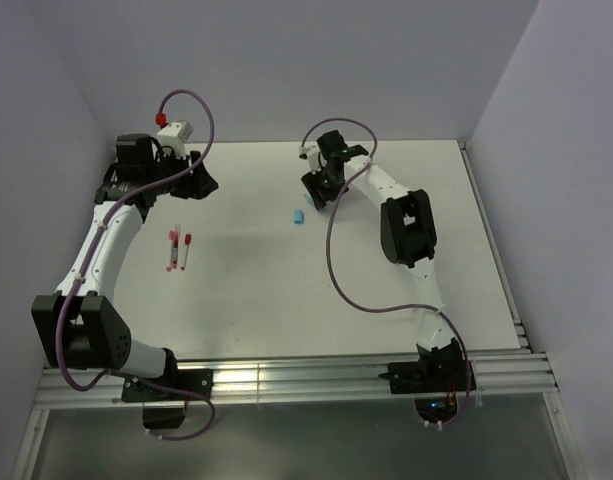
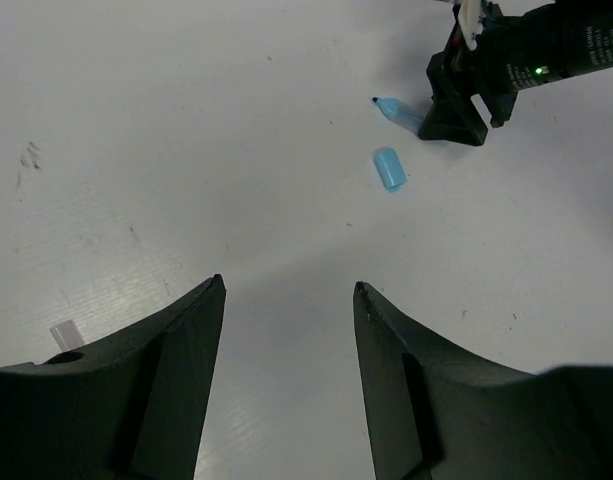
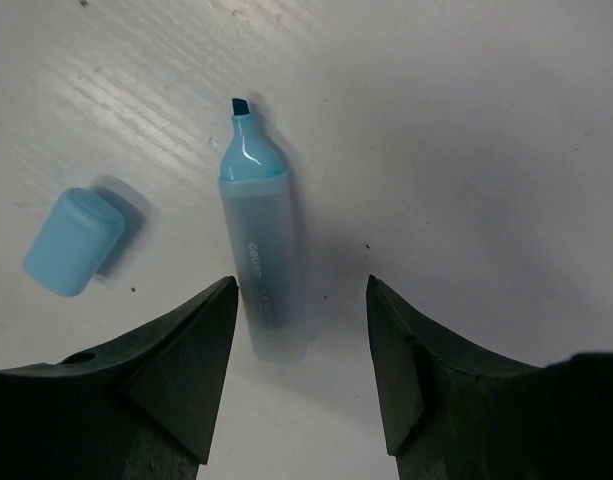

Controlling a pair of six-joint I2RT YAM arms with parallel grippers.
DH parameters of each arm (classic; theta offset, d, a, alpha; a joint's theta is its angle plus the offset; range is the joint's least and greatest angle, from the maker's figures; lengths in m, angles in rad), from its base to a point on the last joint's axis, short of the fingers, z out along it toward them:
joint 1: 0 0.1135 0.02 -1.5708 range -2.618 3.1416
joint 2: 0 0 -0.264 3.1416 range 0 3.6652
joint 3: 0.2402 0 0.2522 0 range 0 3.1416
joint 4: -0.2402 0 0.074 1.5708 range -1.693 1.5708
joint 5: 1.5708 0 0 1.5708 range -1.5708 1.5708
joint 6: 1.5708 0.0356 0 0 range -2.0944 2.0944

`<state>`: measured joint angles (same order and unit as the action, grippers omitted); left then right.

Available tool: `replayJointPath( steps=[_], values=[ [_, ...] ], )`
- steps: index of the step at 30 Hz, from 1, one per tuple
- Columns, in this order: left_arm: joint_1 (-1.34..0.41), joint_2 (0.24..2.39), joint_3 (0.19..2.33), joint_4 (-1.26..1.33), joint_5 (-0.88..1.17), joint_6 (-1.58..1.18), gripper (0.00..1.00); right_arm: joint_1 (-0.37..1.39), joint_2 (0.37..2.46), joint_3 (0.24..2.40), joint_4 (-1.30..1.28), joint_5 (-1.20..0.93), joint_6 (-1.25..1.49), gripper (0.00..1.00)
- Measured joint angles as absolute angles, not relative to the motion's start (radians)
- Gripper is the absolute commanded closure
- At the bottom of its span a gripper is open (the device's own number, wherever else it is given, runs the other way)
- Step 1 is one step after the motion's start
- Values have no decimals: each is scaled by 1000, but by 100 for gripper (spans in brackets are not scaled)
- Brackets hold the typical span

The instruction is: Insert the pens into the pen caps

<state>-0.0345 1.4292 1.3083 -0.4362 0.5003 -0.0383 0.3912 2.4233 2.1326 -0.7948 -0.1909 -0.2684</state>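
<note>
**Left.** The left end effector (image 2: 288, 285) is held well above the table (image 1: 256, 300). Its jaws are set wide apart and nothing is between them. Near it, toward the arm bases, three thin pens with red or pink ends (image 1: 172, 252) are seen lying side by side, close and nearly parallel. Whether caps are fitted on them cannot be told at this size. A small white stub (image 2: 64, 333) is glimpsed at the finger's edge in the left wrist view and is not identified.

**Centre.** The light blue cap (image 3: 74, 242) is found lying on its side on the bare table, well apart from the left end effector.

**Right.** The light blue pen (image 3: 266, 265) is laid flat and uncapped, with its chisel tip exposed. It sits just beside the cap without touching it. The right end effector (image 3: 301, 282) is lowered astride the rear of the barrel with its jaws moderately wide. The cap-side finger is close against the barrel and a gap is left on the other side, so no grip is made.

**Step in hand (judged).** The blue pen is being grasped and nothing has been inserted yet. Next, the jaws are to be closed squarely on the barrel and the pen lifted. The cap is to be steadied, probably by the left end effector, and the tip lined up with the cap's mouth.

**Containers.** None is seen apart from the caps, and the blue cap holds nothing.
</note>
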Motion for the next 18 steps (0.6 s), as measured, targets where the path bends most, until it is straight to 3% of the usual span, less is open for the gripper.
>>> replayJointPath(
  steps=[4,14,18],
  values=[
    [-35,1430,1310,-455,499,-41,41,400,2451,2148,-810,-167,-287,39],
    [-35,1427,1313,-480,500,-57,40,408,2450,2143,-830,-143,-321,100],
    [-35,1397,1308,-472,503,-82,40,408,2414,2091,-839,-151,-328,100]
  ],
)
